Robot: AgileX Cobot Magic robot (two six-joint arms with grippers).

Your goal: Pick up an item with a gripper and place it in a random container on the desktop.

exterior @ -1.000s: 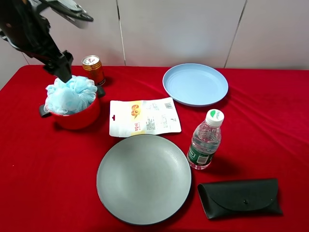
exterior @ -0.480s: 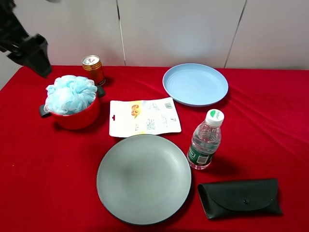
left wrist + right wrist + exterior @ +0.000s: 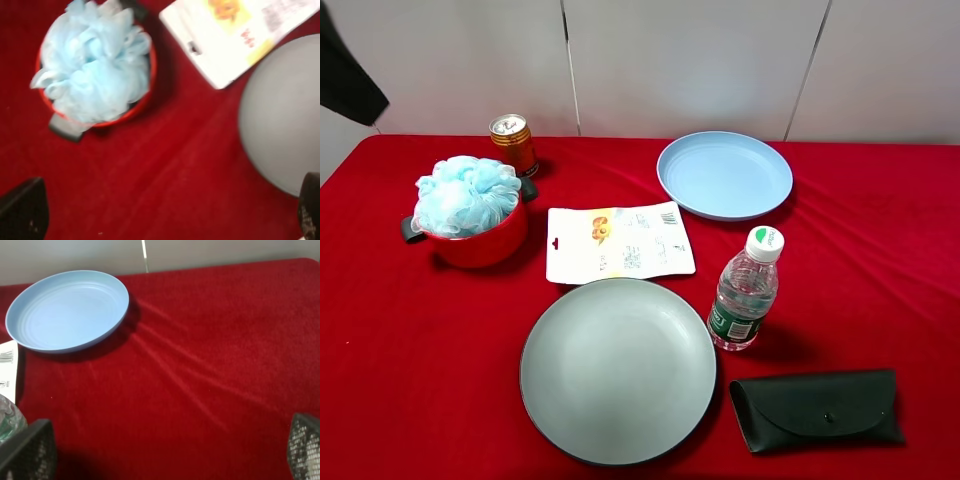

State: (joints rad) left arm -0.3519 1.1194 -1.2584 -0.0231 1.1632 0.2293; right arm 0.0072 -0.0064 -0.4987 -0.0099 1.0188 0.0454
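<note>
Only the left wrist view shows the left gripper's fingers, spread wide and empty, above the bath pouf (image 3: 92,62) filling the red pot (image 3: 145,97).

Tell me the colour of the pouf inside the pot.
Light blue; the pouf shows best in the left wrist view.

A fluffy light-blue mesh bath pouf (image 3: 466,194) is seated in a small round red pot (image 3: 480,243) at the left of a red-clothed desktop (image 3: 400,360); a gold metal can (image 3: 513,143) is placed just behind the pot; a white snack pouch (image 3: 618,241) is laid to its right, behind a round grey plate (image 3: 618,369); a round light-blue plate (image 3: 724,174) is set behind the pouch, to its right; a clear plastic water bottle (image 3: 746,288) is stood right of the grey plate, behind a black glasses case (image 3: 817,408).
</note>
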